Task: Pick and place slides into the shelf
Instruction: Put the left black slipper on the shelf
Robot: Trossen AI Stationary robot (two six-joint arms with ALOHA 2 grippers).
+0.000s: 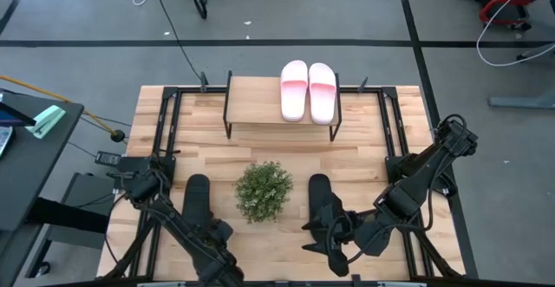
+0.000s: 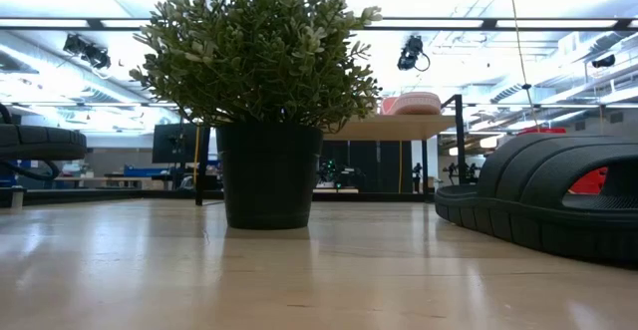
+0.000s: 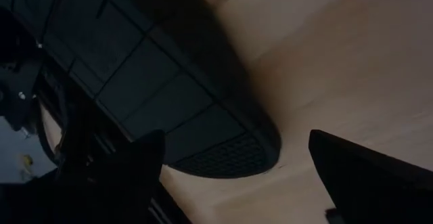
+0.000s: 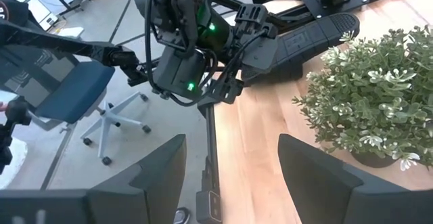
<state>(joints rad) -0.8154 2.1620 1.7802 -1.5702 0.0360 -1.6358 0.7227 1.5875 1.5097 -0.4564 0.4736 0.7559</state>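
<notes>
— So, which arm is up next?

— Hard to call. The pink slides (image 1: 308, 91) already sit side by side on the shelf (image 1: 251, 105), toward its right end. Two black ones, the left raised and the right down on the table (image 1: 364, 140), are flanking the potted plant (image 1: 263, 191).

— And the left gripper (image 3: 237, 176)?

— Right at the near end of the left black slide (image 1: 197, 197). Its wrist camera looks down past two fingers (image 3: 358, 176) spread wide, with the slide's ridged sole edge between and just beyond them. Nothing is pinched; the slide is raised off the wood.

— Which way does it run?

— Lengthwise away from the arm, pointing at the shelf's empty left half. I'd guess the fingers must close across its narrow width.

— The right gripper (image 4: 230, 176)?

— High over the right black slide (image 1: 323, 202), fingers apart and empty, facing across the table. That slide also runs front to back.
</notes>
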